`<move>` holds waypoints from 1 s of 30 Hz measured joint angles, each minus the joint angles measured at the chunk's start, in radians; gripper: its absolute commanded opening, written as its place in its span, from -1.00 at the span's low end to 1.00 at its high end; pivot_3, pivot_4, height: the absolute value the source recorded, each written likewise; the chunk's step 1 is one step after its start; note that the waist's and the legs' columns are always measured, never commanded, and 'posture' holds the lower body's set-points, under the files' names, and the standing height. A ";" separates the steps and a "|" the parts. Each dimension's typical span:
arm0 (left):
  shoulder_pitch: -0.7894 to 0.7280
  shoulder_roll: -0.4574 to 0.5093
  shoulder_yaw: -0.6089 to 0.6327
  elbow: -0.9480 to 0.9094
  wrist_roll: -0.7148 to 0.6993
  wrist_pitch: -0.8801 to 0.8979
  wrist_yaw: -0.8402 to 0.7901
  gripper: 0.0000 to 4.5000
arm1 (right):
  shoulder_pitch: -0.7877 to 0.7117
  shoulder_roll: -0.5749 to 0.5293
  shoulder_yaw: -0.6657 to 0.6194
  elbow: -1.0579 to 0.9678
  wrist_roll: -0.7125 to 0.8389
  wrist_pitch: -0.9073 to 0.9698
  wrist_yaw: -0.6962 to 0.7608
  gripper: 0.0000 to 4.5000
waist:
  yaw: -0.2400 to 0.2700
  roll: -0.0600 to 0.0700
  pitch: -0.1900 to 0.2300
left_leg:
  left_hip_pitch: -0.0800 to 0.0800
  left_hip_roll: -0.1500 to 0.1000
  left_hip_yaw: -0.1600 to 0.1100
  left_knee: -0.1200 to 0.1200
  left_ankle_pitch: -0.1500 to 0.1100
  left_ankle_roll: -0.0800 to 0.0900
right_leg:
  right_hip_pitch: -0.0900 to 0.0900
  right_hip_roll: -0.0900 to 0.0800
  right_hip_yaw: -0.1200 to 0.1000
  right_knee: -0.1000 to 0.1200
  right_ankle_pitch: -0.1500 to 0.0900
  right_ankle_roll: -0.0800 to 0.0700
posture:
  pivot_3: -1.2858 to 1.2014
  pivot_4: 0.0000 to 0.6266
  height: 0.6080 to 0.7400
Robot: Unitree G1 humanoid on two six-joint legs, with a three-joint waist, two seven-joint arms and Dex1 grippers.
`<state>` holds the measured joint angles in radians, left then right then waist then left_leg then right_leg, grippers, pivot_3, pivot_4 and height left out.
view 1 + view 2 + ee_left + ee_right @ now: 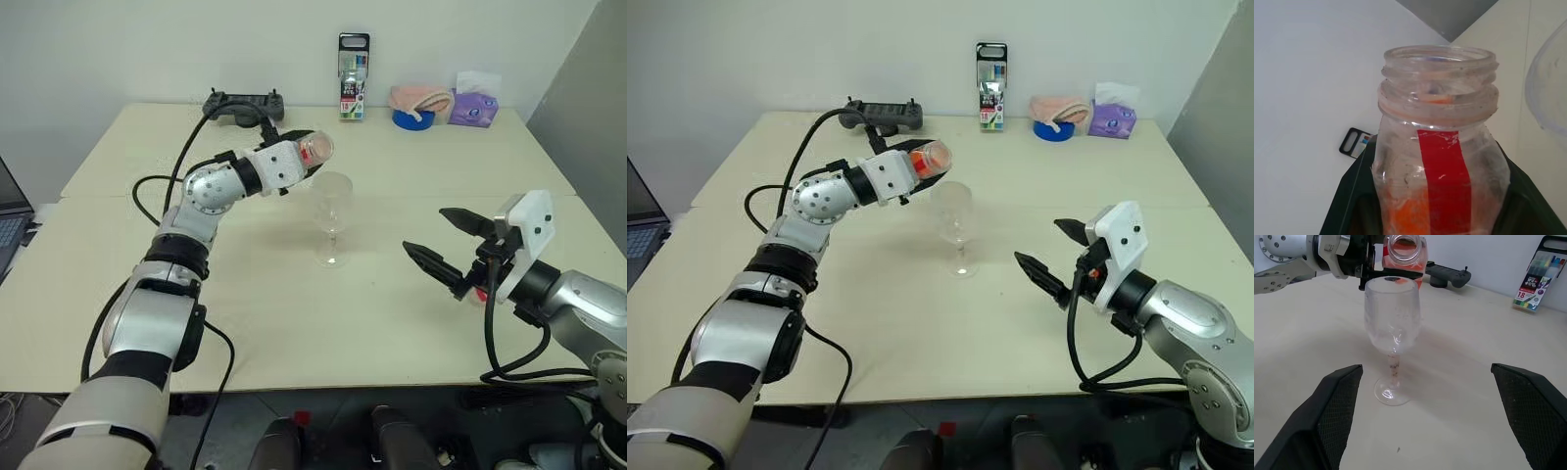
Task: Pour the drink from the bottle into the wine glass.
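Orange drink (1410,215) is sitting low in the uncapped bottle (929,159), which the left end effector (911,164) is clamping, tipped mouth-first just beside the wine glass (331,220) rim. Pour step starting; next, more tilt needed. Right end effector (449,245) is waiting wide open, empty, near the glass on the surface (392,323).

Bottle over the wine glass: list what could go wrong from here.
1. The bottle is tipped, uncapped, beside the rim of the wine glass; the drink may miss and spill on the table.
2. The left gripper or bottle could knock the thin-stemmed glass over; the open right gripper isn't steadying it.
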<state>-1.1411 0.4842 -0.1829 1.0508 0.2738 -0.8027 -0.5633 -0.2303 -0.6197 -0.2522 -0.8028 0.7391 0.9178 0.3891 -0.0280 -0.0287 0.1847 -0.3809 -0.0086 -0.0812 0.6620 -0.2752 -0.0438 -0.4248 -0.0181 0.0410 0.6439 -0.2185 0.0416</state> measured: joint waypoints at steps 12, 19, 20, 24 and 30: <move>-0.024 0.046 -0.068 0.048 0.171 -0.151 0.199 -0.18 | 0.019 -0.007 0.002 -0.001 -0.010 -0.018 0.000 1.00 | -0.001 0.000 0.000 | 0.000 0.000 0.000 0.000 0.000 0.000 | 0.000 0.000 0.000 0.001 0.000 0.000 | 0.03 -0.52 1.00; -0.043 0.073 -0.097 0.060 0.245 -0.202 0.301 -0.18 | 0.025 -0.013 0.004 0.001 -0.014 -0.028 0.003 1.00 | -0.001 0.000 0.000 | 0.001 0.000 0.000 0.000 0.000 0.000 | 0.000 0.000 0.000 0.001 0.000 0.000 | 0.03 -0.52 1.00; -0.043 0.076 -0.101 0.060 0.256 -0.208 0.316 -0.18 | 0.025 -0.014 0.005 0.001 -0.015 -0.030 0.003 1.00 | -0.001 0.000 0.000 | 0.001 0.000 0.000 0.000 0.000 0.000 | 0.000 0.000 0.000 0.001 0.000 0.000 | 0.03 -0.52 1.00; -0.047 0.104 -0.143 0.060 0.334 -0.225 0.406 -0.18 | 0.025 -0.026 0.021 0.005 -0.015 -0.035 0.005 1.00 | -0.001 0.000 0.000 | 0.001 0.000 0.000 0.000 0.000 0.000 | 0.000 0.000 0.000 0.001 0.000 0.000 | 0.03 -0.52 1.00; -0.066 0.122 -0.178 0.060 0.409 -0.232 0.507 -0.18 | 0.024 -0.035 0.036 0.015 -0.016 -0.039 0.005 1.00 | 0.000 0.000 0.000 | 0.000 0.000 0.000 0.001 0.000 0.000 | 0.000 0.000 0.000 0.001 0.000 0.000 | 0.03 -0.52 1.00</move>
<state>-1.2069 0.6065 -0.3608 1.1108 0.6830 -1.0342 -0.0564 -0.2059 -0.6545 -0.2160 -0.7879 0.7235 0.8786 0.3946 -0.0283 -0.0287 0.1846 -0.3805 -0.0087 -0.0808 0.6627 -0.2752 -0.0438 -0.4247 -0.0181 0.0412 0.6452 -0.2182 0.0419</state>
